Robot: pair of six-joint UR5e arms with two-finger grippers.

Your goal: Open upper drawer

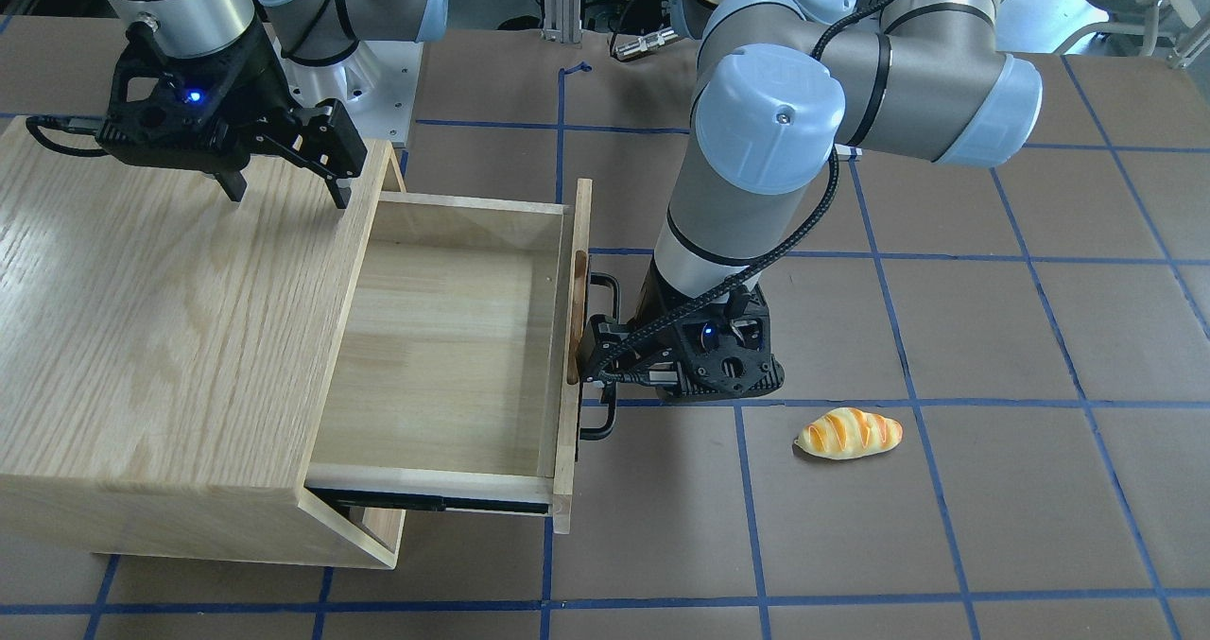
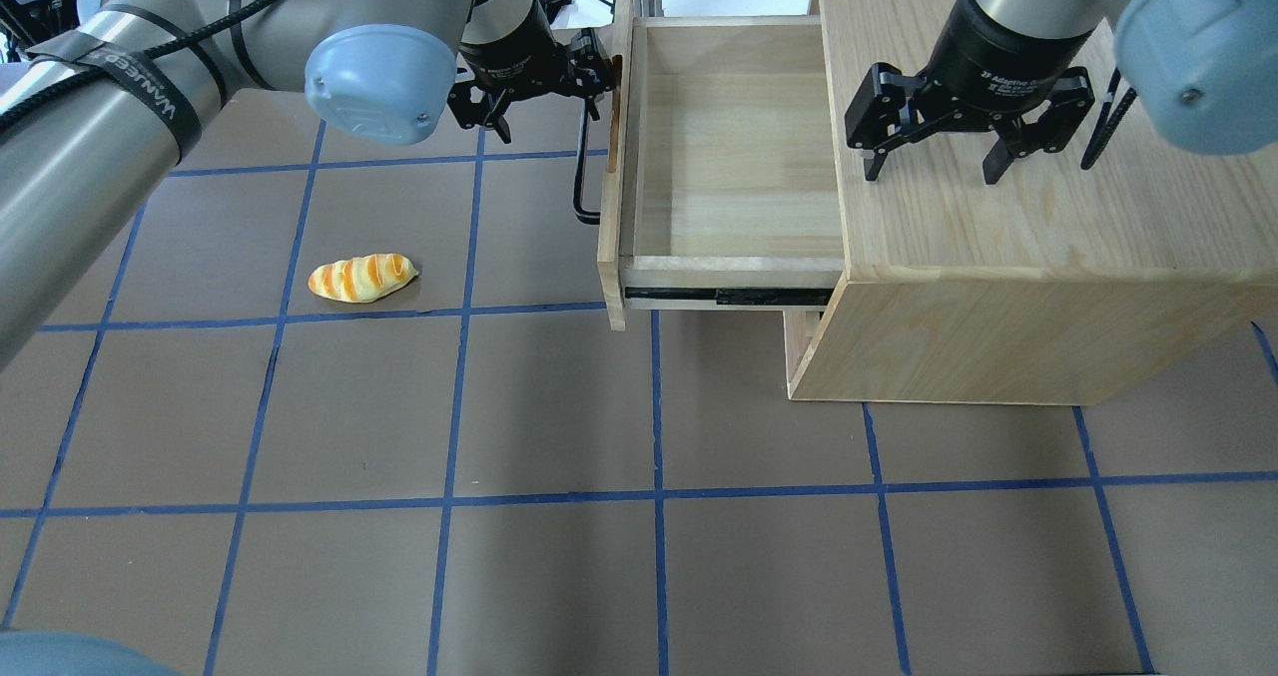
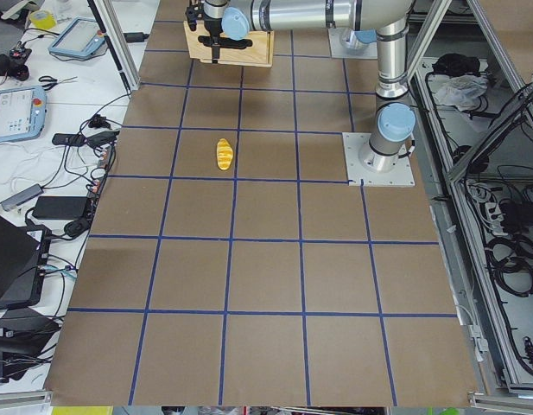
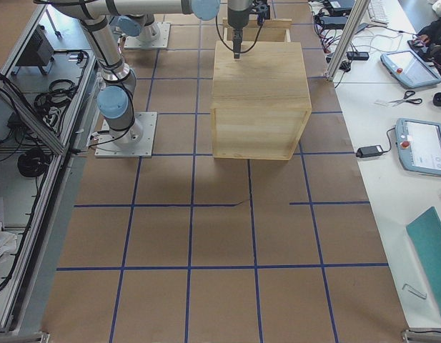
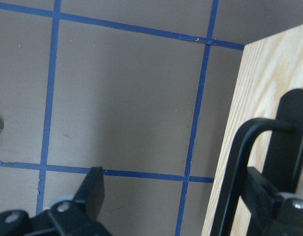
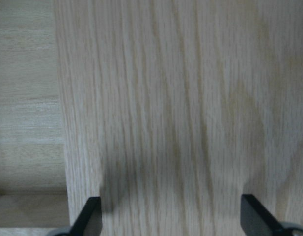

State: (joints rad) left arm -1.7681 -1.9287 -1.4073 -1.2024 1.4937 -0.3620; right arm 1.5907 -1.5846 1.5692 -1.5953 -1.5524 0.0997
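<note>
My left gripper is spread apart, with the black handle between its fingers. The upper drawer lies just past those fingertips, pulled well out of the cabinet. My right gripper hangs spread over the cabinet's top.

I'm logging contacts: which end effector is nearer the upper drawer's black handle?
Left. The left end effector straddles the handle; the right end effector is over the cabinet top, farther off.
</note>
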